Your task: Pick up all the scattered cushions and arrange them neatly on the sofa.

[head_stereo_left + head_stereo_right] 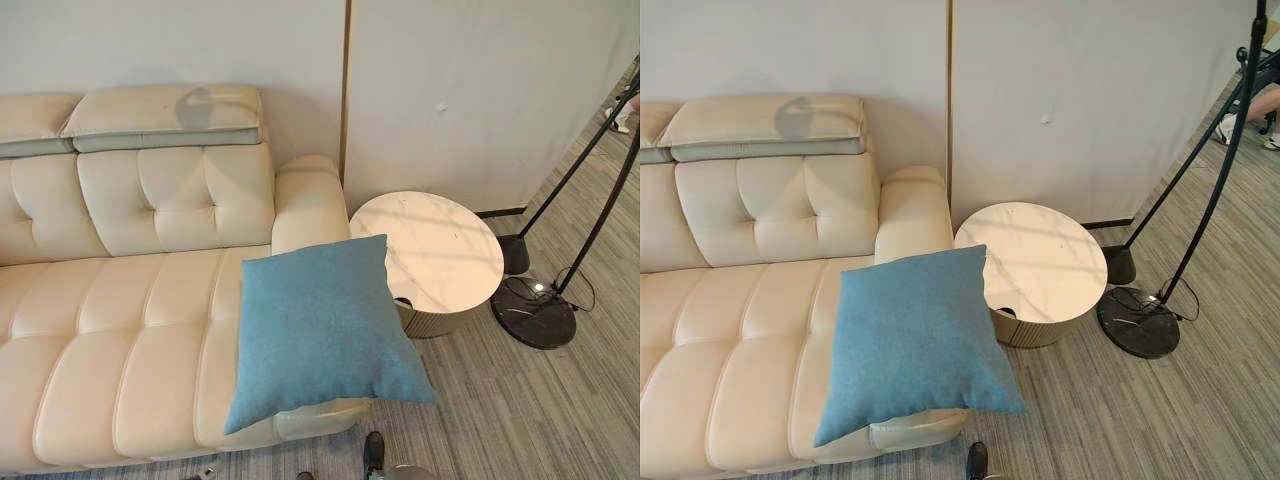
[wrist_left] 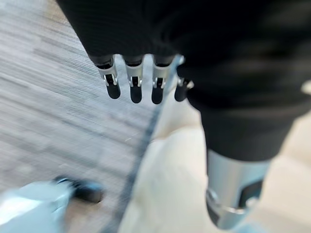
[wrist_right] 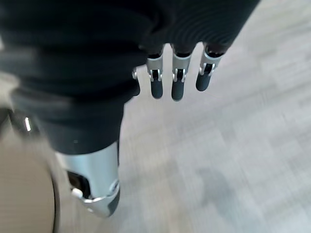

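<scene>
The left robot hand (image 2: pixel 141 82) hangs over the floor (image 1: pixel 520 410) just beside the sofa's front edge, fingers straight and apart, holding nothing. The cream sofa (image 1: pixel 110 340) runs along the wall, its seat bare toward the left end. At its right end the blue cushion (image 1: pixel 315 325) leans tilted against the armrest, one corner overhanging the front right corner of the seat, another reaching toward the round surface (image 1: pixel 430 250) beside it. The right robot hand (image 3: pixel 177 80) hangs over floor, fingers straight, empty. The cushion lies ahead of both hands; judging by the sofa edge, the left looks nearer.
</scene>
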You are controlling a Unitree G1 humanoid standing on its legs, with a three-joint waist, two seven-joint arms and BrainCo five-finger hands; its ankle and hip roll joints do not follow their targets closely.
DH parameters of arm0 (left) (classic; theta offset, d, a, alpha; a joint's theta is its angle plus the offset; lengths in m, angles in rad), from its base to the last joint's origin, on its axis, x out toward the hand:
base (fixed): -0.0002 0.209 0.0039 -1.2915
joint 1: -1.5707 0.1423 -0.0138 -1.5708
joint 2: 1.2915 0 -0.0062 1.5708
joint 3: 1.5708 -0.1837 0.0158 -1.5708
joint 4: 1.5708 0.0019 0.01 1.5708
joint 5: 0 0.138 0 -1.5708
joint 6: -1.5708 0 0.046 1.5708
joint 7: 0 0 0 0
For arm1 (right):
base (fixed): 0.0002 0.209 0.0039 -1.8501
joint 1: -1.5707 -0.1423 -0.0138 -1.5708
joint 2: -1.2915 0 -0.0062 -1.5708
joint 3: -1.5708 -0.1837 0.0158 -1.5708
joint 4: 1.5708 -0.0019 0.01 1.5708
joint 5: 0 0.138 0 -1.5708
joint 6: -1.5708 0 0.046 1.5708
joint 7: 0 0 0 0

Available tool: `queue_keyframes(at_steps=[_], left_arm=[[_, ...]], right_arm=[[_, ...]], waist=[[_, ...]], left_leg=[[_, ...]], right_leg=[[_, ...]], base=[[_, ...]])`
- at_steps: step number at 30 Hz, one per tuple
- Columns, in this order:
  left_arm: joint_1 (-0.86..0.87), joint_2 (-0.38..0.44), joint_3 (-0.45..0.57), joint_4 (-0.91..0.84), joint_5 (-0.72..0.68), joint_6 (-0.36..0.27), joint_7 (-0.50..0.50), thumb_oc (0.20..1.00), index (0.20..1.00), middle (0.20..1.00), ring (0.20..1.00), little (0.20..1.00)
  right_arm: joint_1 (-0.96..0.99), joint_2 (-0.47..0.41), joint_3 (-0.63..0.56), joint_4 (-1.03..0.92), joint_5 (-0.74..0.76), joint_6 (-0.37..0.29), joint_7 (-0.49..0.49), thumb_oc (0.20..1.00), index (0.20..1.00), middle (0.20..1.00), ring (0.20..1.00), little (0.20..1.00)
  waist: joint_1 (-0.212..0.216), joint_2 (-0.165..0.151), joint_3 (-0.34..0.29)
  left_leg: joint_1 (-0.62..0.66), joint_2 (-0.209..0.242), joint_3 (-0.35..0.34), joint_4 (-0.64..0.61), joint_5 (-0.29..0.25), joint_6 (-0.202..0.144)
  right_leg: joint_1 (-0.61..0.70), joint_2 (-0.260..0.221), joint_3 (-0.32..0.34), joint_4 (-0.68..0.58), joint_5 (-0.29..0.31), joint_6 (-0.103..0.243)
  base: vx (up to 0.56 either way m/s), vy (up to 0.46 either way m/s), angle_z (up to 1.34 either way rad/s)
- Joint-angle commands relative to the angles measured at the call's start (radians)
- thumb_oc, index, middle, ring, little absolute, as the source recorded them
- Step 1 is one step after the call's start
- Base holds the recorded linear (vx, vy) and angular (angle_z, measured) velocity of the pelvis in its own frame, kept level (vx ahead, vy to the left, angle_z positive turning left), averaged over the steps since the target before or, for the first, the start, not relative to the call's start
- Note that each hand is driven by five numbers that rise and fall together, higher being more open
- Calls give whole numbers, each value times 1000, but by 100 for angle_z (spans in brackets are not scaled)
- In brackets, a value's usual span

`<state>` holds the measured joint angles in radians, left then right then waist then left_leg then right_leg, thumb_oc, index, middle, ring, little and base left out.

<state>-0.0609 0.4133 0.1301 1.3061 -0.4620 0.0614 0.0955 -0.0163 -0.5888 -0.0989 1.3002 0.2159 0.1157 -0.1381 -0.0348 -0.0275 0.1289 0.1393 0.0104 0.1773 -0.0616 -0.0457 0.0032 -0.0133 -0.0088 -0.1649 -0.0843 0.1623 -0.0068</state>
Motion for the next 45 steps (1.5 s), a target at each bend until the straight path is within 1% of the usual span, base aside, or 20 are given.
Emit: queue_keyframes(at_steps=[1, 3, 4, 7, 8, 9, 13, 16, 19, 20, 23, 26, 31, 36, 38, 41, 42, 43, 44, 45], left_arm=[[-85, 103, -5, 2, -71, -20, -8, 1000, 1000, 1000, 1000, 1000], [-121, 105, -14, -34, -125, -21, 4, 1000, 1000, 1000, 1000, 1000], [-147, 100, -28, -67, -164, -27, 17, 1000, 1000, 1000, 1000, 1000], [-163, 83, -39, -97, -190, -30, 27, 1000, 1000, 1000, 1000, 1000], [-193, 62, -71, -153, -220, -35, 45, 1000, 1000, 1000, 1000, 1000], [-197, 46, -81, -173, -230, -37, 54, 1000, 1000, 1000, 1000, 1000], [-249, 1, -117, -190, -270, -41, 88, 1000, 1000, 1000, 1000, 1000], [-322, -21, -151, -165, -295, -38, 112, 1000, 1000, 1000, 1000, 1000], [-390, -19, -169, -151, -314, -46, 136, 1000, 1000, 1000, 1000, 1000], [-438, -13, -193, -116, -328, -53, 155, 1000, 1000, 1000, 1000, 1000], [-492, 22, -207, -94, -330, -55, 163, 1000, 1000, 1000, 1000, 1000], [-522, 36, -220, -86, -341, -63, 169, 1000, 1000, 1000, 1000, 1000], [-645, 22, -281, -53, -363, -74, 196, 1000, 1000, 1000, 1000, 1000], [-701, -27, -329, -69, -363, -78, 210, 1000, 1000, 1000, 1000, 1000], [-710, -96, -379, -128, -346, -93, 224, 1000, 1000, 1000, 1000, 1000], [-697, -131, -407, -192, -342, -101, 234, 1000, 1000, 1000, 1000, 1000], [-676, -164, -440, -277, -360, -108, 225, 956, 956, 956, 956, 956], [-676, -164, -440, -277, -360, -108, 225, 721, 721, 721, 721, 721], [-644, -189, -477, -381, -399, -121, 208, 200, 200, 200, 200, 200], [-630, -200, -486, -410, -417, -125, 203, 200, 200, 200, 200, 200]], right_arm=[[-97, -143, 5, -88, -46, -3, 4, 1000, 1000, 1000, 1000, 1000], [-149, -200, 21, -241, -71, 2, -1, 1000, 1000, 1000, 1000, 1000], [-191, -206, 36, -357, -69, 7, -12, 1000, 1000, 1000, 1000, 1000], [-207, -192, 55, -472, -87, 10, -18, 1000, 1000, 1000, 1000, 1000], [-252, -152, 105, -594, -90, 13, -26, 1000, 1000, 1000, 1000, 1000], [-259, -118, 118, -636, -86, 17, -30, 1000, 1000, 1000, 1000, 1000], [-328, 31, 231, -717, -83, 22, -37, 1000, 1000, 1000, 1000, 1000], [-432, 139, 348, -705, -76, 33, -44, 1000, 1000, 1000, 1000, 1000], [-528, 179, 409, -678, -61, 38, -66, 1000, 1000, 1000, 1000, 1000], [-618, 225, 490, -655, -63, 40, -72, 1000, 1000, 1000, 1000, 1000], [-747, 270, 546, -621, -47, 47, -100, 1000, 1000, 1000, 1000, 1000], [-809, 291, 564, -596, -29, 41, -119, 1000, 1000, 1000, 1000, 1000], [-909, 380, 602, -520, 24, 22, -170, 1000, 1000, 1000, 1000, 1000], [-902, 434, 611, -521, 55, 15, -192, 1000, 1000, 1000, 1000, 1000], [-858, 476, 597, -544, 152, -20, -213, 1000, 1000, 1000, 1000, 1000], [-822, 497, 587, -570, 241, -52, -217, 1000, 1000, 1000, 1000, 1000], [-792, 511, 600, -634, 283, -72, -209, 1000, 1000, 1000, 1000, 1000], [-792, 511, 600, -634, 283, -72, -209, 1000, 1000, 1000, 1000, 1000], [-764, 522, 642, -728, 325, -87, -186, 887, 887, 887, 887, 887], [-755, 523, 660, -762, 330, -97, -180, 815, 815, 815, 815, 815]], waist=[[-29, -10, -19], [-36, -4, -20], [-41, 0, -25], [-46, 5, -28], [-51, 10, -30], [-53, 12, -30], [-52, 10, -26], [-46, 12, -1], [-44, 13, 35], [-38, 16, 63], [-23, 15, 80], [-14, 13, 97], [0, 4, 171], [-1, 2, 216], [2, 4, 246], [5, 10, 251], [6, 11, 257], [6, 11, 256], [6, 8, 260], [7, 5, 259]], left_leg=[[-66, -6, 35, -26, 29, -25], [-62, -5, 45, -26, 26, -26], [-58, -5, 49, -26, 24, -26], [-56, -5, 56, -26, 21, -25], [-50, -5, 62, -26, 18, -23], [-44, -5, 64, -26, 14, -22], [-42, -5, 70, -26, 10, -19], [-58, -6, 71, -26, 17, -16], [-96, -7, 69, -26, 29, -15], [-125, -7, 69, -26, 39, -14], [-177, -5, 73, -26, 60, -14], [-208, -8, 70, -26, 73, -14], [-311, -15, 34, -2, 98, -12], [-391, -20, 18, 66, 90, -8], [-429, -25, 9, 99, 82, -4], [-445, -28, 7, 103, 84, -3], [-448, -28, 3, 97, 87, -3], [-449, -28, 3, 97, 87, -3], [-441, -28, 3, 87, 88, -3], [-438, -29, 3, 83, 89, -2]], right_leg=[[58, -51, 28, -3, -144, 116], [60, -51, 33, -3, -147, 118], [63, -51, 36, -3, -146, 118], [62, -51, 40, -3, -145, 118], [68, -51, 45, -3, -147, 117], [75, -52, 44, -3, -149, 116], [74, -53, 49, -3, -146, 115], [54, -57, 49, -3, -137, 113], [15, -61, 54, -3, -122, 111], [-18, -64, 54, 6, -113, 110], [-79, -62, 60, 20, -99, 106], [-115, -64, 62, 33, -96, 103], [-221, -77, 43, 106, -105, 93], [-281, -87, 31, 157, -117, 86], [-307, -92, 23, 178, -123, 83], [-320, -94, 16, 180, -122, 82], [-321, -96, 12, 177, -122, 82], [-322, -96, 12, 177, -122, 82], [-317, -97, 11, 170, -121, 83], [-316, -97, 9, 166, -120, 83]], base=[[1, 11, -14], [8, 21, -20], [11, 26, -17], [7, 33, -10], [19, 41, -5], [26, 50, -9], [6, 16, -8], [-58, 16, -6], [-166, 29, -1], [-111, 20, 7], [-84, 18, -6], [-73, 10, -2], [-88, 2, 12], [-50, 4, 36], [-30, 15, 5], [0, 0, 0], [0, 0, 0], [28, 21, 5], [26, 14, 5], [34, 21, 5]])
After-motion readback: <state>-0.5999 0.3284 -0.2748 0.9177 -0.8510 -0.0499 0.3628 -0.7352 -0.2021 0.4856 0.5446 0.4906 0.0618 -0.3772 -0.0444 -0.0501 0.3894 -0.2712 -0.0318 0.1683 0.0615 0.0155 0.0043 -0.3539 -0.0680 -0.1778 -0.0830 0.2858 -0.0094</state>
